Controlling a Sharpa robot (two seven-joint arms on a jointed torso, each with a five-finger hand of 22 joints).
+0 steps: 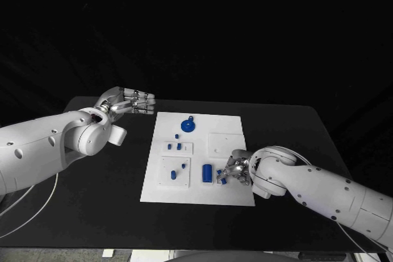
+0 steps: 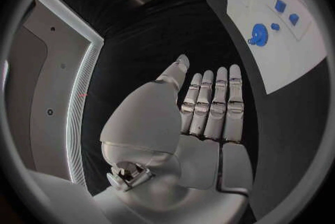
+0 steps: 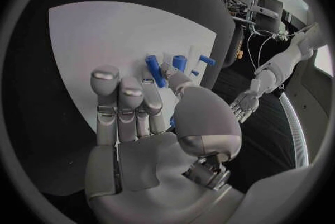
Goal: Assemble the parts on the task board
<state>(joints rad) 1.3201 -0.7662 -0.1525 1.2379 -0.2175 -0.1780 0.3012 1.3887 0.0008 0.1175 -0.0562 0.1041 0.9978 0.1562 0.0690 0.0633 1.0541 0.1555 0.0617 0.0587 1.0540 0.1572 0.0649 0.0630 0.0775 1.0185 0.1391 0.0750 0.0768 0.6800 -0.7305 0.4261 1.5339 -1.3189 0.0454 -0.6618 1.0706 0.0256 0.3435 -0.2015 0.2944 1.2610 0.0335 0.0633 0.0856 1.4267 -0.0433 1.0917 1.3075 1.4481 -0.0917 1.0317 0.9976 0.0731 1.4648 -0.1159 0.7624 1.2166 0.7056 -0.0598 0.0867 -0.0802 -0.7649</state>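
Observation:
The white task board lies mid-table. On it are a blue gear, small blue parts near its middle, a blue peg on a raised square and a blue cylinder. My right hand is held above the board's near right part, fingertips against a small blue part; whether it grips the part is unclear. The right wrist view has the thumb beside a blue part. My left hand hovers off the board's far left corner, fingers straight, holding nothing.
The black table runs wide on both sides of the board. A bare raised white square sits on the board's right half. The left wrist view has the gear and the board's edge.

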